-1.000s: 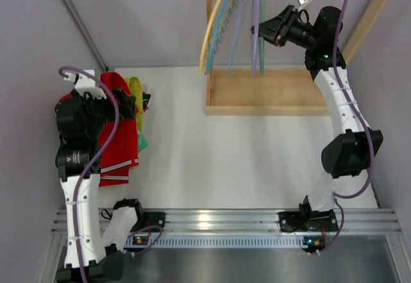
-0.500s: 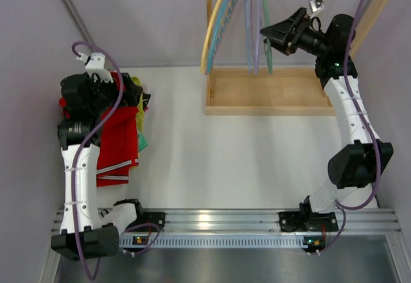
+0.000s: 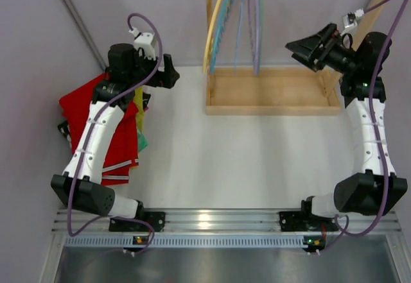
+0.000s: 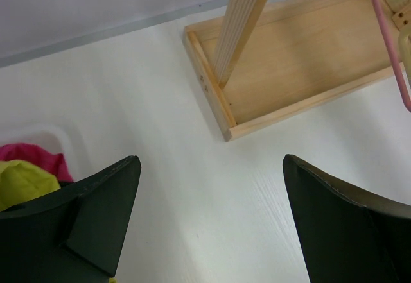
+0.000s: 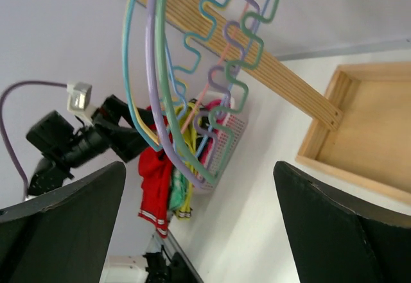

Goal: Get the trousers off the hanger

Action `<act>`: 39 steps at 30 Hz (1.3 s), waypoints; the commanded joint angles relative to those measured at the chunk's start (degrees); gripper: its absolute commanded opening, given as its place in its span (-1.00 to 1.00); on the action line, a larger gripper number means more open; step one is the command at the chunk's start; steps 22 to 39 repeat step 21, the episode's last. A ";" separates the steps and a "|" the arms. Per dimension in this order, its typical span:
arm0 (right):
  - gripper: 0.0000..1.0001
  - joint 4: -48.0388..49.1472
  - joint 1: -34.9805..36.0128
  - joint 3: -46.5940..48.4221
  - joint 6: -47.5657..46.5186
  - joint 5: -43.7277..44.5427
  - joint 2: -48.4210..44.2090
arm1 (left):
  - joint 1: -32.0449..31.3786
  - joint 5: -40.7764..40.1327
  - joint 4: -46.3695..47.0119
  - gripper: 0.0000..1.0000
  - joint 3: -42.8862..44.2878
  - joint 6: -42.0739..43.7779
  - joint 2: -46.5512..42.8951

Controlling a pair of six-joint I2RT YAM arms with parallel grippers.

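The trousers lie heaped at the left: the red pair (image 3: 119, 138), a yellow pair (image 3: 139, 106) and a green pair (image 3: 141, 143). The right wrist view shows them draped over a white basket (image 5: 226, 143), red (image 5: 151, 187), green (image 5: 175, 194), yellow (image 5: 187, 203). Several coloured hangers (image 3: 217, 29) hang bare on the wooden rack, close before my right gripper (image 5: 199, 167). That gripper (image 3: 295, 49) is open and apart from them, holding nothing. My left gripper (image 3: 168, 77) is open over the white table (image 4: 210, 167), right of the heap, holding nothing.
The rack's wooden base tray (image 3: 273, 92) sits at the back of the table, with its upright post (image 4: 241, 26) at the left corner. A pink hanger (image 4: 388, 45) dangles above the tray. Walls close in on both sides.
My right gripper has opened and drawn back to the right, away from the hangers. My left arm has moved away from over the trousers heap and swung its open gripper right, towards the rack.
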 commanded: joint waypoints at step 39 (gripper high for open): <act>0.99 -33.69 4.72 -16.65 -49.45 11.64 -19.52 | -4.07 -3.21 -8.07 0.97 -5.60 -1.40 2.07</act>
